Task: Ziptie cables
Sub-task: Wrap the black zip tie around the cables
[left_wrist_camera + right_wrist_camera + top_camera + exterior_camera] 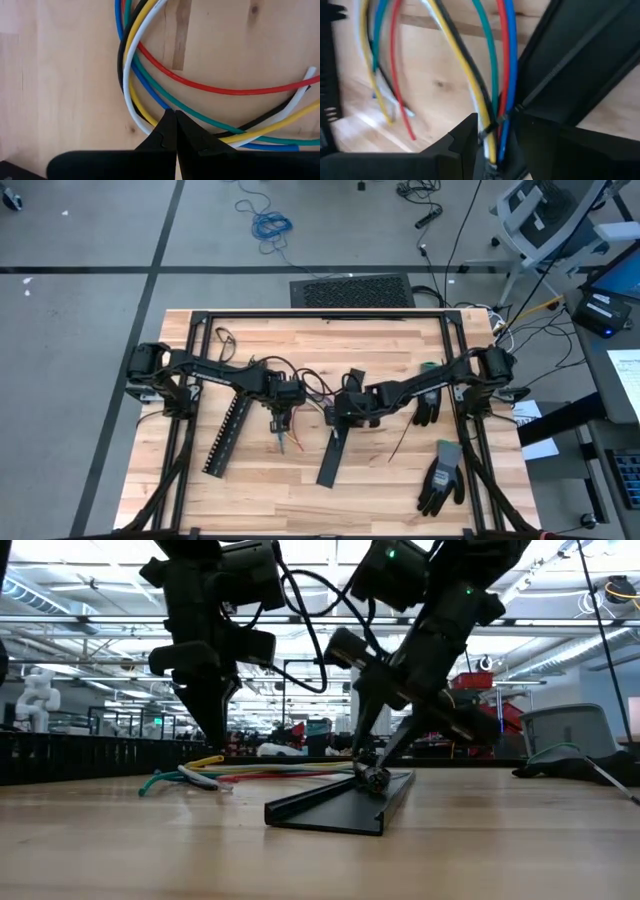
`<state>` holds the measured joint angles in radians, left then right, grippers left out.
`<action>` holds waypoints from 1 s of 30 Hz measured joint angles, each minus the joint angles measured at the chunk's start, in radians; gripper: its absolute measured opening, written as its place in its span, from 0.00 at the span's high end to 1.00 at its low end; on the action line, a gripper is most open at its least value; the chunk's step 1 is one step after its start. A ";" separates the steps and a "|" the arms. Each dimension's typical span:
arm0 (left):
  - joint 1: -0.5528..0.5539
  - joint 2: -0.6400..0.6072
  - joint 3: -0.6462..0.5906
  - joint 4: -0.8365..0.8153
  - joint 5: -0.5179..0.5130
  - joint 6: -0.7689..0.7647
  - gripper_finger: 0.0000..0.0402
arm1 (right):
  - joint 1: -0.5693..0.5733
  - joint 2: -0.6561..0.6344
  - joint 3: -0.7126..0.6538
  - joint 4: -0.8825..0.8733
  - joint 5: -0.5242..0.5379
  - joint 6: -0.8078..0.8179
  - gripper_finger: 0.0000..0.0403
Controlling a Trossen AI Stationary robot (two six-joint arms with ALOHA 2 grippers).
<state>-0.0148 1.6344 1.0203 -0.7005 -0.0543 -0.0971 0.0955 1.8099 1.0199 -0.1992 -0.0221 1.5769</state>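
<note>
The cables (312, 385), thin wires in yellow, green, blue, white, red and black, lie in the middle of the wooden table (250, 490) between my two grippers. In the low view the cables (270, 770) run nearly level just above the tabletop. My left gripper (175, 116) (283, 408) points down with its shut tips on the loose curved part of the wires. My right gripper (495, 145) (342, 412) is part open around the gathered end, where a thin black zip tie (496, 122) crosses the wires and its tail (545, 82) runs off over a black channel (580, 60). My left gripper comes from above, its shut fingertips (167, 125) set on the blue and yellow wires (150, 102) where they bend. Whether a wire is pinched between the tips, I cannot tell. My right gripper has the gathered wires (492, 105) between its two part-open fingers (465, 137), slanting down from the table's right. The fingers lie across the bundle beside the zip tie. The gathered end sits just over the black channel's edge (385, 785).
A perforated black strip (228, 435) lies near the left gripper and a black channel (333, 455) below the right one. A loose zip tie (400, 442) and two gloves (428, 408) (440, 477) lie at the right. Bare wood lies along the near edge.
</note>
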 joint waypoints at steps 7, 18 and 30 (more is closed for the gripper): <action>0.000 0.000 0.000 0.000 0.001 0.001 1.00 | 0.003 -0.016 0.000 -0.071 0.002 0.042 0.72; 0.000 0.000 0.000 0.003 0.001 0.011 1.00 | 0.031 -0.014 0.000 -0.100 0.057 0.172 0.81; 0.000 0.000 0.000 0.003 0.002 0.035 1.00 | 0.002 -0.010 0.000 -0.172 0.180 0.326 0.81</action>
<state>-0.0147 1.6341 1.0203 -0.6975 -0.0525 -0.0620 0.0970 1.8004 1.0203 -0.3715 0.1582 1.9033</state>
